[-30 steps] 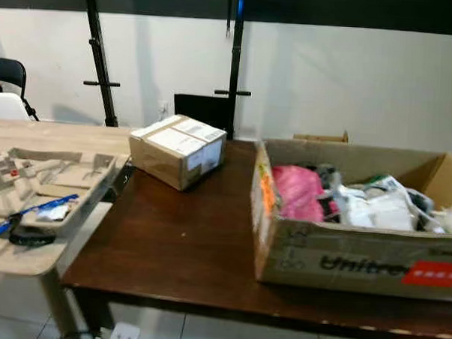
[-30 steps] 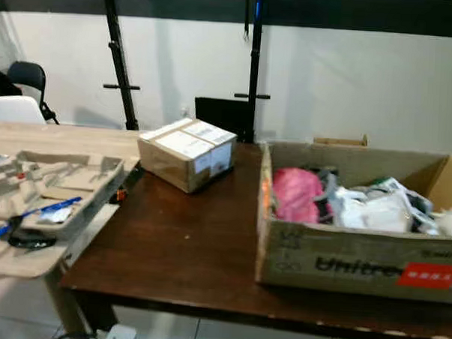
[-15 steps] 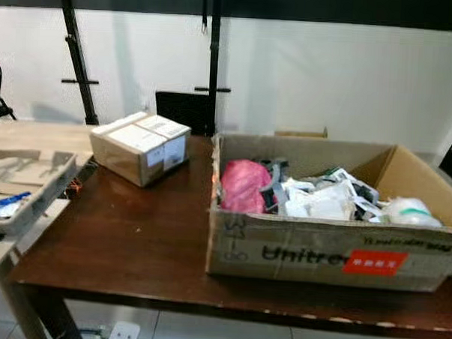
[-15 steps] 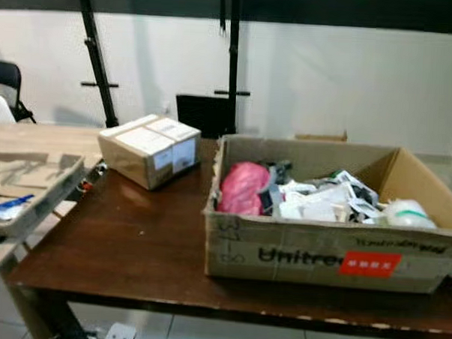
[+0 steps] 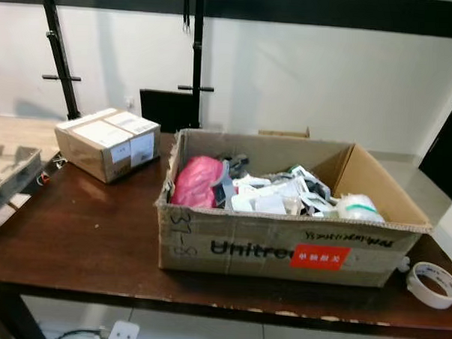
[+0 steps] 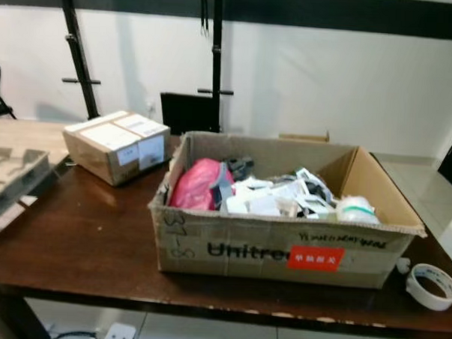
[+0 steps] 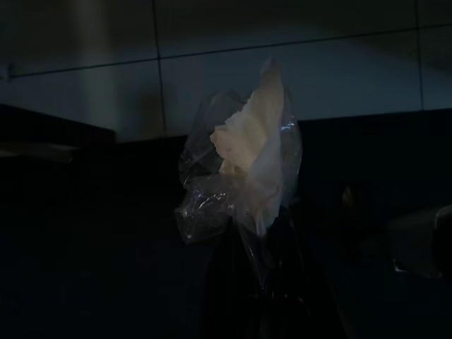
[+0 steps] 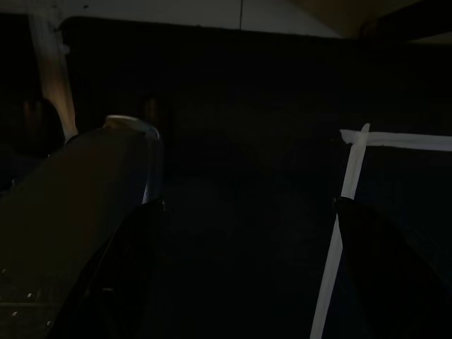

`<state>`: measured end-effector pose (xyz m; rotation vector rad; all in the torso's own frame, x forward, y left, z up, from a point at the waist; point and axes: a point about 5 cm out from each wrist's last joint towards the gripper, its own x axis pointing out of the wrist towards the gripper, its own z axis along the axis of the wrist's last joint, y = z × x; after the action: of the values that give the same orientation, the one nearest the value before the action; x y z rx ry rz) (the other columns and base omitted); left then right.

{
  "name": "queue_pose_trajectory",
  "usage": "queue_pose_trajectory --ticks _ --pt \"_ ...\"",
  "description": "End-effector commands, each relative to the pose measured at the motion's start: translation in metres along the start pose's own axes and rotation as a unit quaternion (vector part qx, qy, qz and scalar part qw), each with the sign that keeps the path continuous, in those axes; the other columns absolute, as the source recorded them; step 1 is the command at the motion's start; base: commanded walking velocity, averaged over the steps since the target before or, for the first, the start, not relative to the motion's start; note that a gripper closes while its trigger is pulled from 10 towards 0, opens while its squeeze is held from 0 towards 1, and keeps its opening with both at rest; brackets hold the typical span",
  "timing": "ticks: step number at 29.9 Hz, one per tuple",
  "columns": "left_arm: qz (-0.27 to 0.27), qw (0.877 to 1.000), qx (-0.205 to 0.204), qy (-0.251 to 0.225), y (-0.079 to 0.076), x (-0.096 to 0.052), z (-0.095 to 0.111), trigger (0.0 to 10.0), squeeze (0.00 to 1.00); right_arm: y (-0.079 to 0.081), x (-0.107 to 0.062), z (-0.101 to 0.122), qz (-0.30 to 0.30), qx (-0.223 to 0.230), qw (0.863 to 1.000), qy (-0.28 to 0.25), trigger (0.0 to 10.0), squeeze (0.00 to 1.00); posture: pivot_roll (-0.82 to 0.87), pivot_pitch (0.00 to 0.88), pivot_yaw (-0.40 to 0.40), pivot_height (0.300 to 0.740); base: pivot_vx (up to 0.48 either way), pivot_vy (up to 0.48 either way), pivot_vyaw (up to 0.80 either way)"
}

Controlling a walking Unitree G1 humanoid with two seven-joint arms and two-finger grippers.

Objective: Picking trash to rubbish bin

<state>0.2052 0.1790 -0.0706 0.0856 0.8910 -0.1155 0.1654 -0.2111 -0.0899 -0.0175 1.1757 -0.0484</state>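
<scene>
Crinkled clear plastic wrapper [image 7: 240, 180] stays pinched in my left gripper [image 7: 265, 282], low beside me for carrying, while my right gripper [image 8: 240, 268] hangs spread and empty, and the cardboard box [image 5: 282, 251] of trash sits ahead.

Our left gripper [image 7: 265, 282] hangs low in the shade, its two black fingers closed together on a crumpled clear plastic wrapper [image 7: 244, 166] with white paper inside, which sticks up past the fingertips. Our right gripper [image 8: 244, 233] also hangs in the dark, its two black fingers [image 8: 123, 275] spread wide apart with nothing between them
</scene>
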Motion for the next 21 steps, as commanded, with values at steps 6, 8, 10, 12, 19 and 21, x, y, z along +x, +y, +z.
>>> queue_pose_trajectory --ticks 6,8,10,12,19,21 --pt "-0.001 1.0 0.002 0.005 -0.0013 0.0002 -0.0015 10.0 0.0 -0.0014 -0.0002 -0.0024 0.0 -0.006 1.0 0.002 10.0 0.0 0.04 0.004 -0.016 0.74 0.0 -0.275 0.0" --pt "-0.002 1.0 0.002 0.005 -0.0013 0.0002 -0.0013 10.0 0.0 -0.0015 -0.0002 -0.0023 0.0 -0.007 1.0 0.002 10.0 0.0 0.04 0.004 -0.016 0.74 0.0 -0.27 0.0" --pt "-0.002 1.0 0.002 0.005 -0.0014 0.0002 -0.0014 10.0 0.0 -0.0016 -0.0002 -0.002 0.0 -0.007 1.0 0.002 10.0 0.0 0.04 0.0 -0.017 0.74 0.0 -0.274 0.0" --pt "-0.002 1.0 0.003 0.005 -0.0012 0.0001 -0.0018 10.0 0.0 -0.0015 -0.0002 -0.0015 0.001 -0.01 1.0 0.001 10.0 0.0 0.04 0.0 -0.019 0.74 0.0 -0.272 0.0" --pt "-0.001 1.0 0.0 0.006 -0.0006 -0.0002 -0.0031 10.0 0.0 -0.0014 -0.0002 0.0 0.002 -0.014 1.0 0.001 10.0 0.0 0.04 0.0 -0.022 0.74 0.0 -0.271 0.0" --pt "-0.001 1.0 -0.001 0.006 -0.0005 -0.0003 -0.0034 10.0 0.0 -0.0014 -0.0002 0.0001 0.002 -0.015 1.0 0.001 10.0 0.0 0.04 0.0 -0.022 0.74 0.0 -0.27 0.0"
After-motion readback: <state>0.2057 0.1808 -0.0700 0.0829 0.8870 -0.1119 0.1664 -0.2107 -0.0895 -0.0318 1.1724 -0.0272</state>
